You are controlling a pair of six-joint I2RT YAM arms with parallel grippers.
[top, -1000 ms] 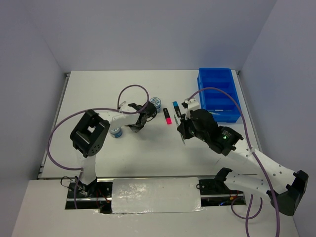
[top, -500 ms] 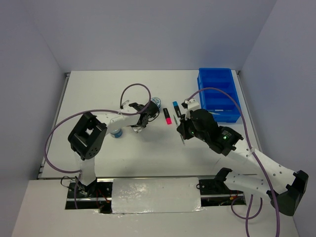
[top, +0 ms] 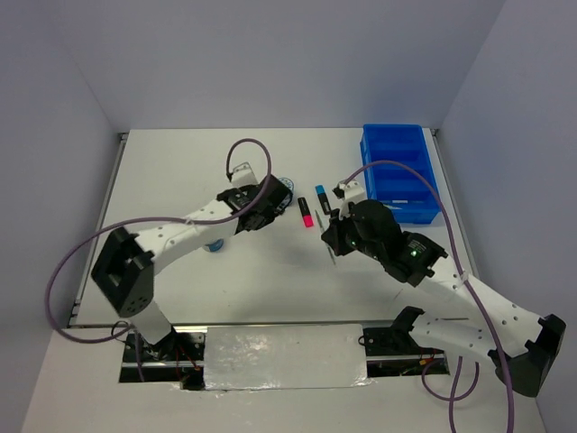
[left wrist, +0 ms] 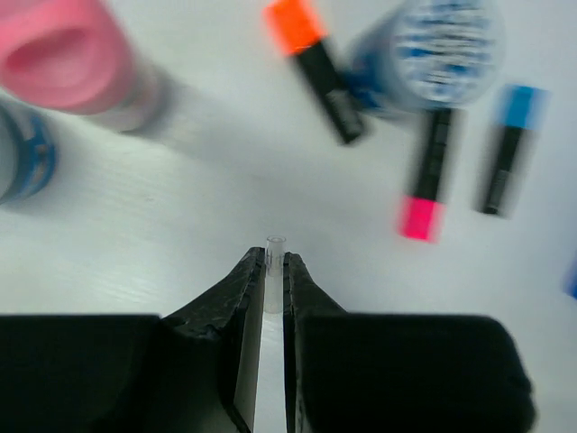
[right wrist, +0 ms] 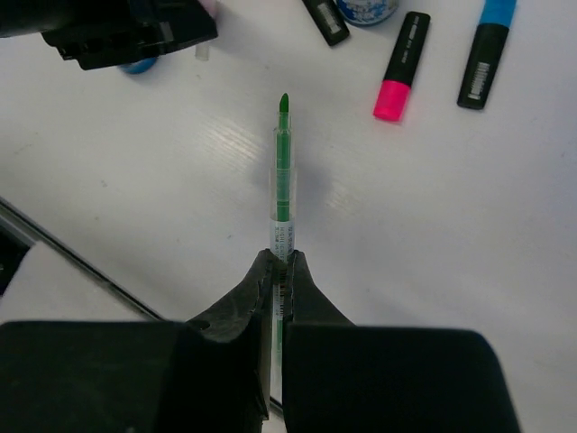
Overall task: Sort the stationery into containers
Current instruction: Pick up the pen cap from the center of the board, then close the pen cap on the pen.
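Note:
My left gripper is shut on a thin clear pen cap, whose tip pokes out past the fingertips above the table. My right gripper is shut on a green pen that points forward over the table. The orange highlighter, pink highlighter and blue highlighter lie between the grippers. One round tub stands beside them, and another stands next to the pink bottle. The blue tray is at the far right.
Purple cables loop above both arms. The table's far edge meets the back wall. A metal rail runs along the table's left edge. In the right wrist view my left gripper's black body shows at the top left.
My left arm has stretched out and its base link has swung left, while its gripper stays near the tub with the clear pen cap. The right arm has barely moved.

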